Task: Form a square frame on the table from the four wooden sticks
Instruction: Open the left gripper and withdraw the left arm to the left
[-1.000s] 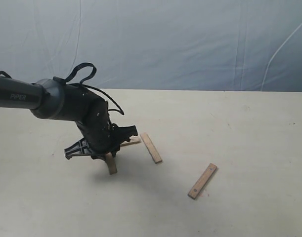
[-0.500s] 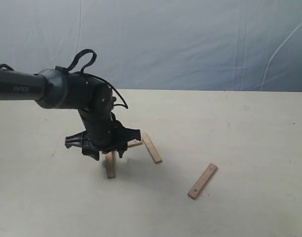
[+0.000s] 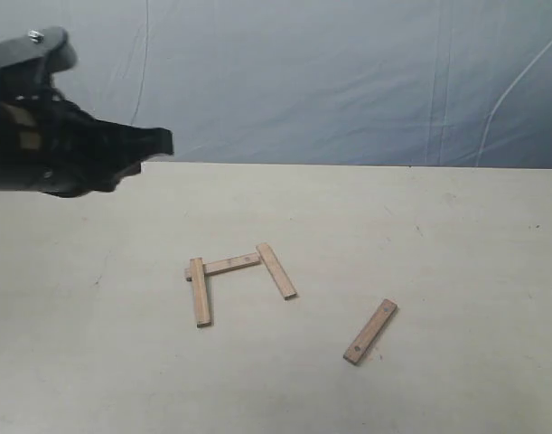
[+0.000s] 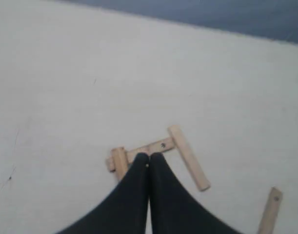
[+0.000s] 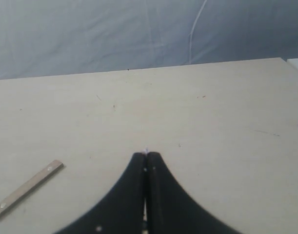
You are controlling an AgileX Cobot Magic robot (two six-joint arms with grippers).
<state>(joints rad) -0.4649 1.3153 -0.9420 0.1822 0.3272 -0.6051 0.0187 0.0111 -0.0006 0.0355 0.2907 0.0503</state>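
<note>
Three wooden sticks lie together near the middle of the table [image 3: 456, 235]. The left stick [image 3: 200, 291] crosses one end of the back stick [image 3: 229, 264]. The right stick [image 3: 276, 270] touches the other end and slants a bit. They make three sides of a box, open at the front. The back stick has a small dark dot on it. The fourth stick [image 3: 369, 331] lies alone, well apart, off to the right.

The left pincer [image 4: 149, 157] is pressed together with nothing in it, up in the air over the three sticks. The right pincer [image 5: 147, 156] is pressed together too, and empty. It hangs above the table, some way from the fourth stick.
</note>
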